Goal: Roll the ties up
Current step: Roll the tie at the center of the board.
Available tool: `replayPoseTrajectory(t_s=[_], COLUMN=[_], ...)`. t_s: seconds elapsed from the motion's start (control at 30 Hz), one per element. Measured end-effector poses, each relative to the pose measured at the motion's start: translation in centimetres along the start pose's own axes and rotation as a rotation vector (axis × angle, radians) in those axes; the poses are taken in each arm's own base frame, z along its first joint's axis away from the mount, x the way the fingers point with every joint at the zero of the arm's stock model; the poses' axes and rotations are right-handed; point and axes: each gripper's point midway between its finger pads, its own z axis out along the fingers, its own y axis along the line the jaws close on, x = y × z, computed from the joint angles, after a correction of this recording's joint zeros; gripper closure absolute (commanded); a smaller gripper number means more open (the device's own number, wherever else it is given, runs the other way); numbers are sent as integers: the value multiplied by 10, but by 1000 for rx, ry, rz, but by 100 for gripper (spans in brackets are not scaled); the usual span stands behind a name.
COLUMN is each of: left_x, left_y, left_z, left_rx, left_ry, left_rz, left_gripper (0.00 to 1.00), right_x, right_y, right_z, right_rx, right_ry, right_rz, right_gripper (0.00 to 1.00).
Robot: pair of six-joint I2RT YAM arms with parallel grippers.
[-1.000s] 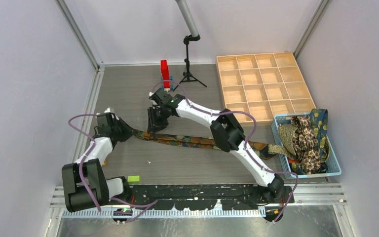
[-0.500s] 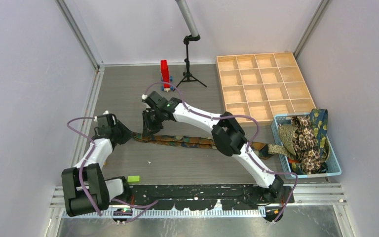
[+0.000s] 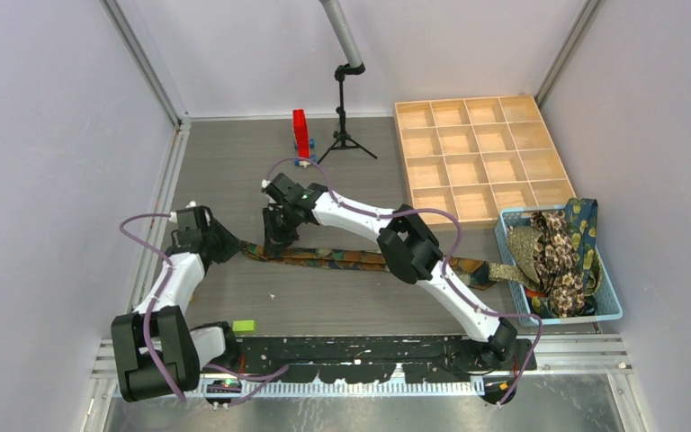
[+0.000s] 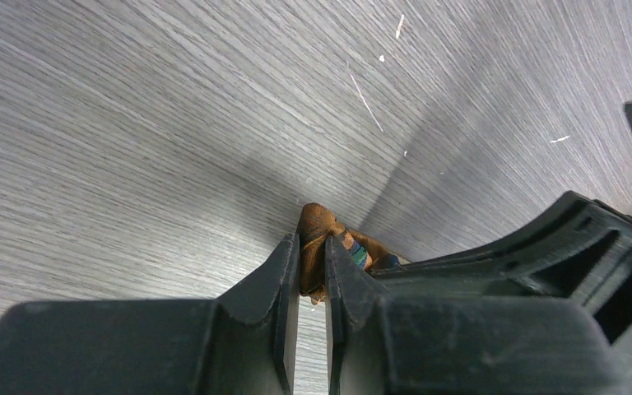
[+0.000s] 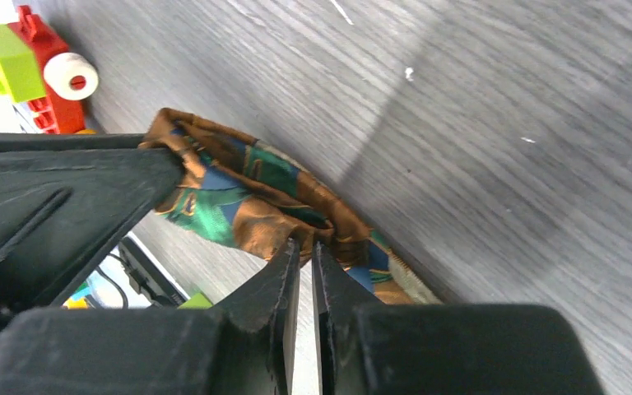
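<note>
Tabletop (image 3: 234,180) tie (image 4: 319,220) pinched in left gripper (image 4: 312,251).

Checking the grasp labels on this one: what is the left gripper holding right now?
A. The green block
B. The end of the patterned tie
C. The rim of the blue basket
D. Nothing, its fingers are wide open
B: in the left wrist view the left gripper has its two fingers closed on the brown end of the tie, with the fabric bunched up between them.
</note>
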Motion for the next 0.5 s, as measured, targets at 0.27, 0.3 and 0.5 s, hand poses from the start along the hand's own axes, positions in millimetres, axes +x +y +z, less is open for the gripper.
replayPoseTrajectory(t_s=[0.27, 0.3, 0.5], left_x=[-2, -2, -2], left_y=[-1, -1, -2], left_z=[-3, -4, -8], left_rx=[-5, -5, -7], left_ry=[-6, -7, -10], left_rz=[0, 0, 1], left_gripper=[91, 91, 91], right_x=[-1, -3, -9], right_y=[-3, -2, 6], right_z=[5, 4, 3], right_rx=[1, -1, -19], right_ry=[1, -2, -16], right_rz=[3, 2, -7], right_gripper=[85, 85, 85])
